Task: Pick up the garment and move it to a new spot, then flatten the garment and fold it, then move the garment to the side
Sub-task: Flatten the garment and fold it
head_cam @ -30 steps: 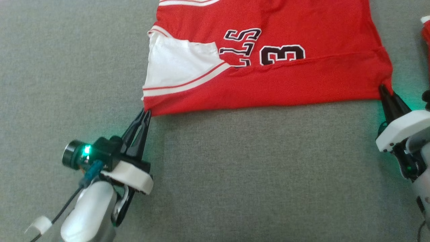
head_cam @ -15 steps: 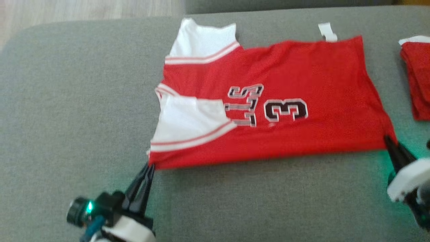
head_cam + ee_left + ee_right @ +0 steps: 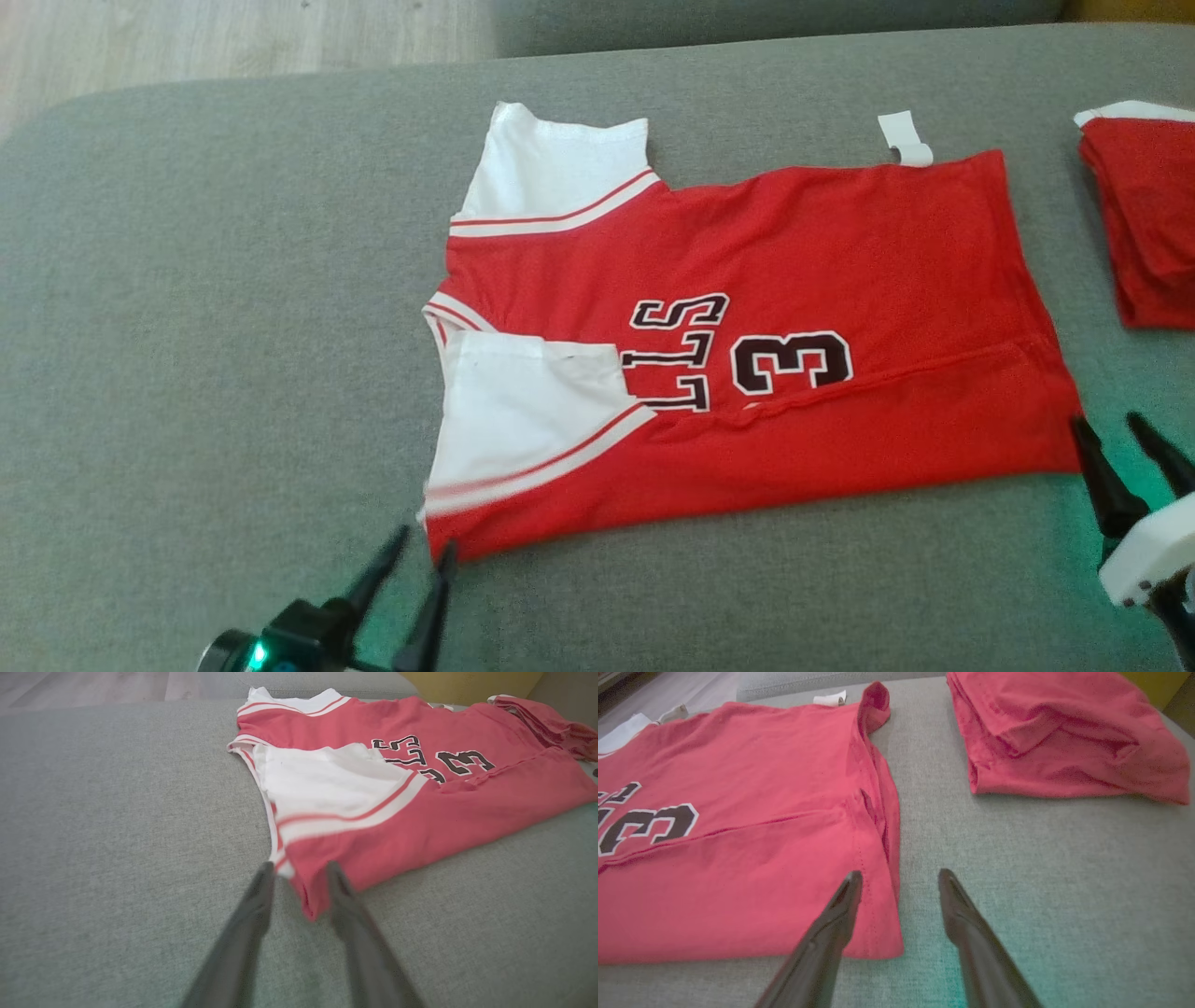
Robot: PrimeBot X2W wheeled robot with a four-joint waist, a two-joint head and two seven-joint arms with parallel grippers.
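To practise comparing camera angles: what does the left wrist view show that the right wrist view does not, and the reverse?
Left wrist view, not the right: the left tool, open astride the jersey's near corner, and the folded-over white sleeve. Right wrist view, not the left: the right tool, open at the jersey's hem corner. Both: the red jersey, its number 3, the folded red garment and the grey cushion.

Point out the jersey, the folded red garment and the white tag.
jersey (image 3: 840,252), head view, red body.
folded red garment (image 3: 1064,742), right wrist view, top layer.
white tag (image 3: 902,136), head view, its middle.
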